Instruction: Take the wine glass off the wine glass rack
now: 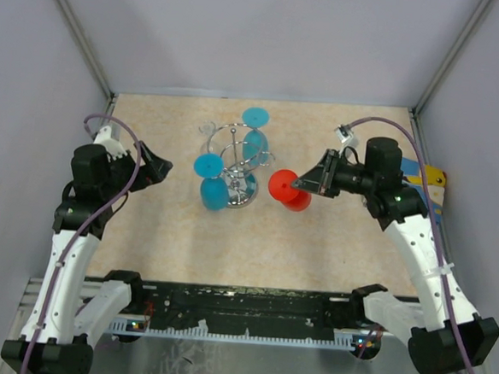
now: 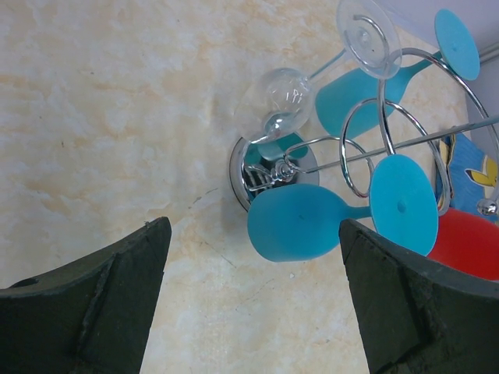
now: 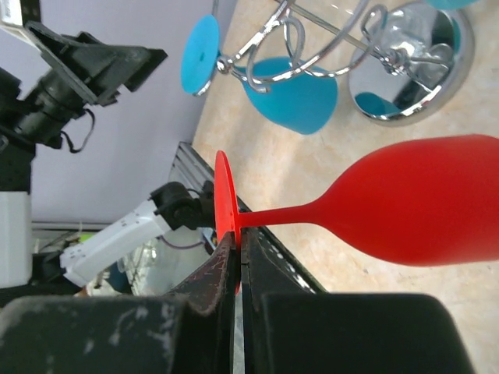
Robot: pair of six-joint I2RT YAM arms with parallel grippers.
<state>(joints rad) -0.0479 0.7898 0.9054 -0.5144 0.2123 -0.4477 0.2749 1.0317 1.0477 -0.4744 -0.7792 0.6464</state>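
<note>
The chrome wine glass rack (image 1: 238, 165) stands mid-table with a round shiny base (image 2: 273, 167) and curled hook arms. Two blue wine glasses (image 1: 209, 177) and a clear one (image 2: 284, 97) hang on it. My right gripper (image 1: 303, 183) is shut on the foot of a red wine glass (image 1: 285, 189), held off the rack to its right; in the right wrist view the fingertips (image 3: 224, 253) pinch the red foot and the bowl (image 3: 425, 199) points away. My left gripper (image 1: 161, 165) is open and empty, left of the rack, facing a blue glass (image 2: 300, 222).
A blue and yellow object (image 1: 426, 175) lies at the table's right edge behind the right arm. Grey walls enclose the table on three sides. A black rail (image 1: 250, 303) runs along the near edge.
</note>
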